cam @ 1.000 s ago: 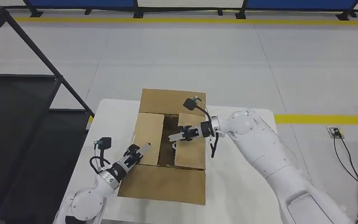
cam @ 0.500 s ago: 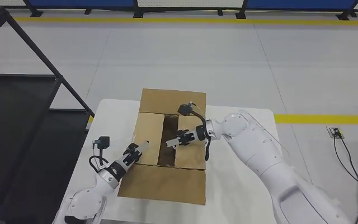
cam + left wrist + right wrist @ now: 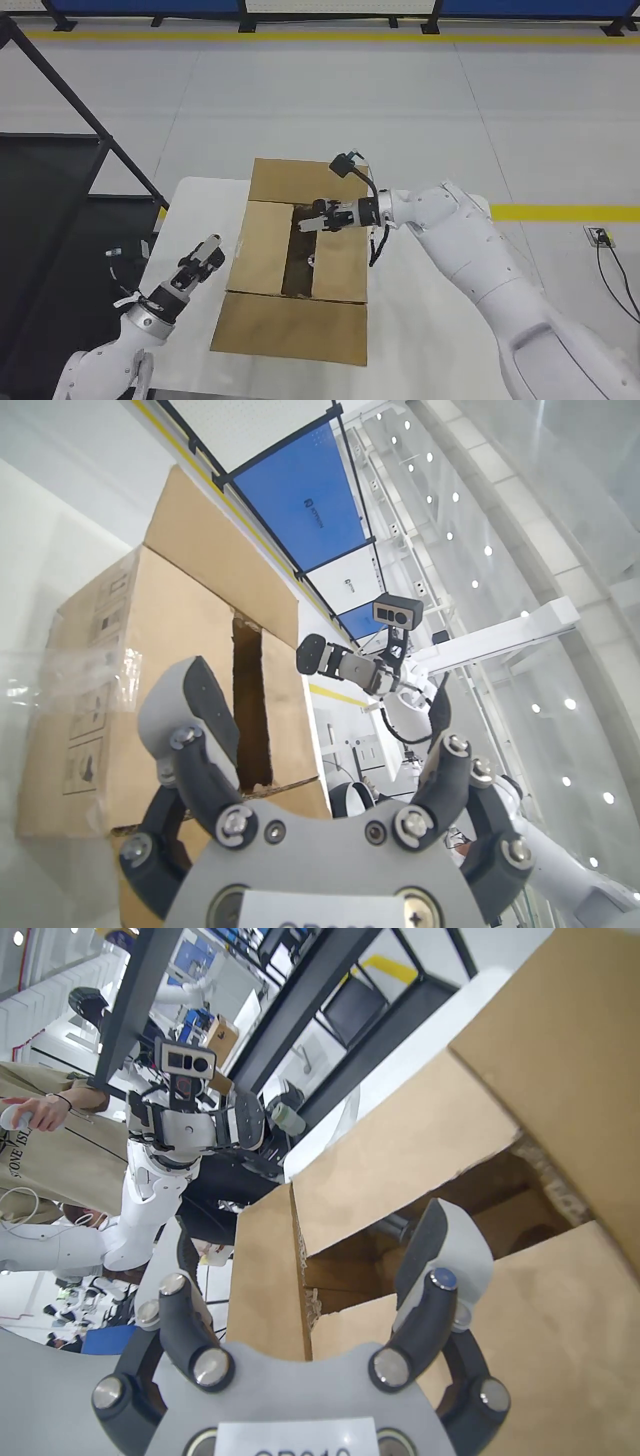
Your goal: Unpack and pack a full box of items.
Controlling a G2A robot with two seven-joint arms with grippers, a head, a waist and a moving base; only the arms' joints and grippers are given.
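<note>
A brown cardboard box [image 3: 265,250] stands on the white table [image 3: 420,330], its top flaps nearly closed with a dark gap [image 3: 298,255] between them. My right gripper [image 3: 315,218] hovers open over the far end of that gap; in its wrist view the gripper [image 3: 307,1233] sits just above the flaps [image 3: 400,1163] and the dim inside. My left gripper [image 3: 205,255] is open and off the box, over the table at the box's left side. Its wrist view shows the gripper [image 3: 320,695] facing the box [image 3: 175,640], with the right gripper [image 3: 315,655] beyond.
A black metal rack [image 3: 60,230] stands close to the table's left edge, near the left arm. Bare table lies right of the box and in front of it. A yellow floor line [image 3: 560,212] runs behind.
My left gripper has drawn back leftward off the box's left flap. The right gripper has shifted toward the far end of the gap.
</note>
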